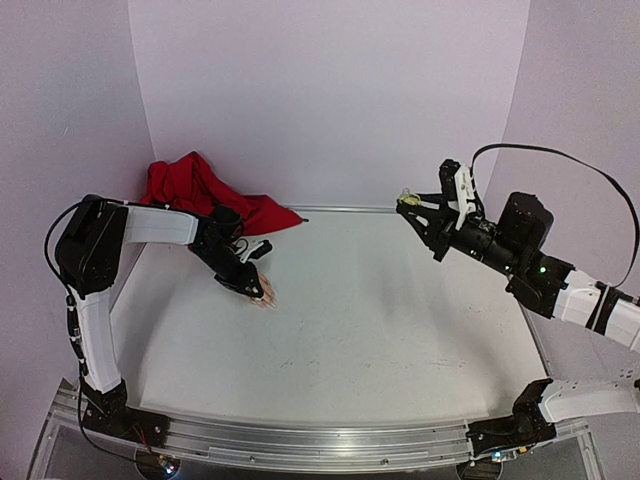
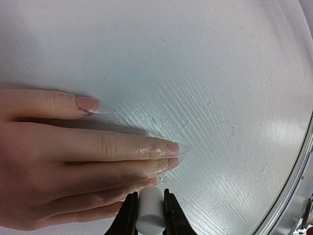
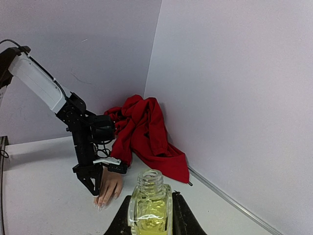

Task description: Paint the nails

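Fingertip nails [image 2: 88,104], long and pointed, pinkish at the base with clear tips, end a pale peach mannequin hand [image 2: 54,161] that lies flat and palm down on the white wood-grained table [image 2: 220,73]. A crumpled red fabric sleeve [image 1: 195,188] is bunched behind it toward the back wall. The left gripper [image 2: 149,196] hangs low over this hand, its two black fingers clamped on a small white cylinder [image 2: 149,218]. The cylinder points down at the tabletop just beside the tips of the hand's lower fingers. Whatever is at the cylinder's far end is hidden from view. The nails lie just ahead of and to the left of these gripper fingers, and the middle one has a wet-looking sheen on the skin behind it. The right gripper [image 3: 151,198] is raised above the table, well apart from the hand and off to its right. Its fingers are closed on either side of a small clear glass bottle [image 3: 149,213] of yellowish liquid. The bottle stands upright between them with its threaded neck open at the top.
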You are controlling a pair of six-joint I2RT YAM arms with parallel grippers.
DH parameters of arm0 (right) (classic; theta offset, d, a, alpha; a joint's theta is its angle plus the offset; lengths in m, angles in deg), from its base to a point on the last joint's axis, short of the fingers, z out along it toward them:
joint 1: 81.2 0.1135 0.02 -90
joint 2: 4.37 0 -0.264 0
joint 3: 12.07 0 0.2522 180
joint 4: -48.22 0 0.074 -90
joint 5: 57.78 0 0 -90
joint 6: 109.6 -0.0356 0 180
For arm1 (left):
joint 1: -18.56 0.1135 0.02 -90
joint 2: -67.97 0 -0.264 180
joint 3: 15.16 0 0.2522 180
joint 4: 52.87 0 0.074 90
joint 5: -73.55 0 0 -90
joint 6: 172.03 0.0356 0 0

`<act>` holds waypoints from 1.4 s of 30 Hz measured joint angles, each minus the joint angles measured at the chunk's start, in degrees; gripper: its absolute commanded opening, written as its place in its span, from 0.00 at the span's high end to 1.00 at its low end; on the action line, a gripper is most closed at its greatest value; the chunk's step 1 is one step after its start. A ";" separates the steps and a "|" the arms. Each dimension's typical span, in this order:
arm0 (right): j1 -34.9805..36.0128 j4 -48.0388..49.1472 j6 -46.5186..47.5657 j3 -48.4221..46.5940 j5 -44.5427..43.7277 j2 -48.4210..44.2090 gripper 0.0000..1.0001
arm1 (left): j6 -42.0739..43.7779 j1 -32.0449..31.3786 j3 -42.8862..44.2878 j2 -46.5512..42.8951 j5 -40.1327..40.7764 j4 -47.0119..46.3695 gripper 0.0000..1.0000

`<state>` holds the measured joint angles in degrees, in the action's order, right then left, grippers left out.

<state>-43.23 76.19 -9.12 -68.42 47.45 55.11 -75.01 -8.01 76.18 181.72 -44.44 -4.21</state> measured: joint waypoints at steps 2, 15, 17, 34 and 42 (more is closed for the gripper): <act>0.00 -0.02 0.00 0.00 0.00 0.00 1.00 | 0.00 0.00 0.02 0.02 -0.33 0.00 1.00; 0.00 -0.02 0.00 0.00 0.00 0.26 1.00 | -0.04 0.00 0.09 0.66 -1.36 -0.02 1.00; 0.00 0.00 0.00 0.00 0.00 0.26 1.00 | -0.04 0.00 0.11 0.72 -1.46 -0.02 1.00; 0.00 0.00 0.00 0.00 0.00 0.28 1.00 | -0.09 -0.42 0.42 0.98 -1.55 -0.02 1.00; 0.00 0.00 0.00 0.00 0.00 0.31 1.00 | -0.09 -0.50 0.42 0.98 -1.53 -0.02 1.00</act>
<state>-43.23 76.19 -9.12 -68.42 47.45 55.42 -75.09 -8.51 76.60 182.70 -45.97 -4.24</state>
